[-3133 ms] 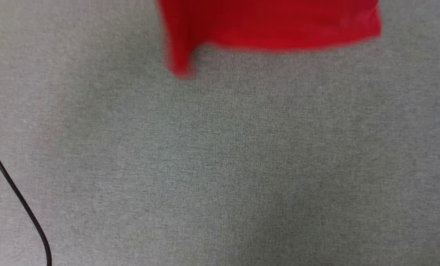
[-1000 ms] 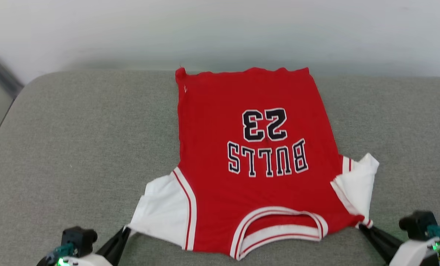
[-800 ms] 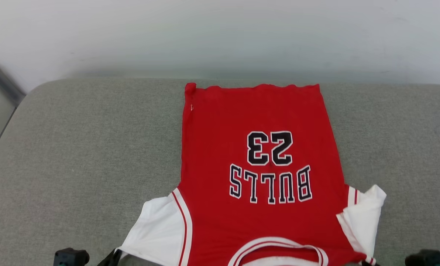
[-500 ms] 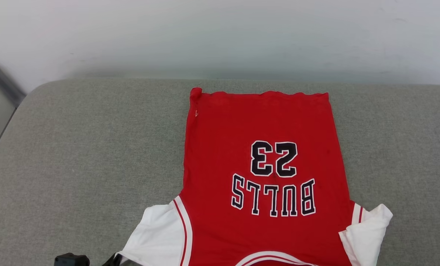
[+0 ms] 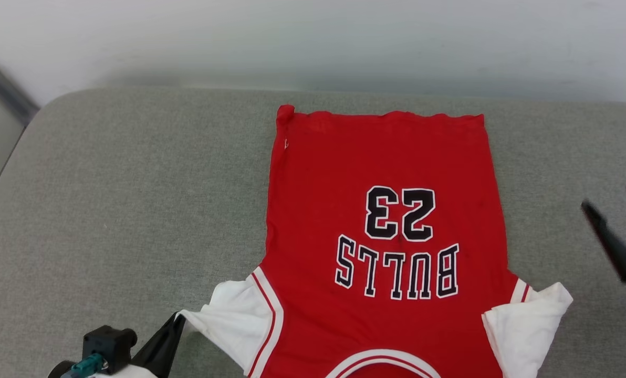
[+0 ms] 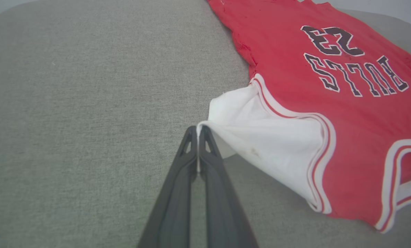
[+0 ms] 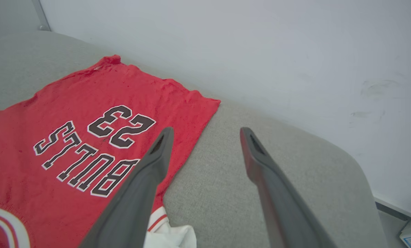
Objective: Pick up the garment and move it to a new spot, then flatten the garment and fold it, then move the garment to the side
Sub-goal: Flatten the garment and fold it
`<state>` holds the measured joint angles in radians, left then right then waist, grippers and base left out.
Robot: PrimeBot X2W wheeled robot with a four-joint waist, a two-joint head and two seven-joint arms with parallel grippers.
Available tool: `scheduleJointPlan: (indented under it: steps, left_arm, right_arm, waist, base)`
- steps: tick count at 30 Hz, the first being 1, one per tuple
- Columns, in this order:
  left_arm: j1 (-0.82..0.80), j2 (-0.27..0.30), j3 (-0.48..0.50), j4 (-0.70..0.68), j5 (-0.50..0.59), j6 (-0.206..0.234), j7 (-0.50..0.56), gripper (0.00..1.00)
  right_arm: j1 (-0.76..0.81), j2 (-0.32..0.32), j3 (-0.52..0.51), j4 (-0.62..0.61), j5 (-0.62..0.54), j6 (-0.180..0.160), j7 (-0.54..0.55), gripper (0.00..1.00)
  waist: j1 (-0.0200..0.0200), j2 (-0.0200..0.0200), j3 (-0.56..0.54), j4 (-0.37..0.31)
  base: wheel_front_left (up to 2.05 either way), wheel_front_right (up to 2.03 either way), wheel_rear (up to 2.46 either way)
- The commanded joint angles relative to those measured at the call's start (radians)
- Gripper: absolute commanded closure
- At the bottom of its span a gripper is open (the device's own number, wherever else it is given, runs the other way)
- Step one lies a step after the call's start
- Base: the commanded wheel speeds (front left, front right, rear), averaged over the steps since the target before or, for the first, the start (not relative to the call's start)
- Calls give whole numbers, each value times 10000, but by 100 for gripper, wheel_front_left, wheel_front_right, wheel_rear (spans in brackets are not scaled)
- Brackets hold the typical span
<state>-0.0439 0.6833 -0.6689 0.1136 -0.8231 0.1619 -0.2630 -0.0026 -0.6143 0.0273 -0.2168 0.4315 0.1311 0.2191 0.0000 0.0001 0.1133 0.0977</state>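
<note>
Jersey shirt (image 5: 386,210) is lying flat on the grey surface (image 5: 108,184), the left gripper (image 6: 198,129) clamping its white sleeve (image 6: 260,137) in closed jaws and the right gripper (image 7: 205,132) hovering open-jawed beside it, so one-sided pulling is risking skewing it.

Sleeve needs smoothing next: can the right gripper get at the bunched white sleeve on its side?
Probably yes. The right gripper is open over bare grey cushion beside the garment, and nothing lies between it and the bunched white sleeve, close by toward the robot.

Grey fabric surface (image 5: 108,199), white wall (image 5: 313,37)
</note>
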Motion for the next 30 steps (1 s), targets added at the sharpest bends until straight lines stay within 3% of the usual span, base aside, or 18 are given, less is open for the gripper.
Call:
scheduleJointPlan:
  steps: [1,6,13,18,22,26,30]
  left_arm:
    - [-206,-55,78,-159,124,55,-25,100]
    - [-690,-243,193,-697,597,33,-25,100]
    - [-1248,-608,363,-1133,1174,-14,-25,100]
    - [-1526,-836,518,-1450,1547,-104,-25,100]
    - [-1784,-994,577,-1692,1832,-190,-25,100]
    - [-2027,-1157,593,-1770,2010,-313,-25,100]
    - [-2217,-1318,671,-1807,2147,-421,-25,100]
  right_arm:
    - [-620,-56,-101,-137,100,-7,223,0]
    - [-3716,-739,-107,120,234,-7,1612,0]
    - [-7979,-1357,1649,1918,588,-7,4708,0]
    - [-10022,-1389,2865,3376,1243,-7,7730,0]
    - [-11060,-1155,3033,4431,1342,-7,9571,0]
    - [-11783,-866,2791,5236,720,-5,10594,0]
    - [-11996,-371,2426,5756,194,-5,10802,0]
  waist:
    - [0,-1,357,174]
    - [0,-1,1357,654]
    - [0,-1,2692,1246]
    - [0,-1,3528,1574]
    - [0,-1,4158,1810]
    - [0,-1,4770,2032]
    - [0,-1,5239,2206]
  base:
    - [0,0,0]
    - [0,0,0]
    - [0,0,0]
    - [0,0,0]
    - [0,0,0]
    - [0,0,0]
    - [0,0,0]
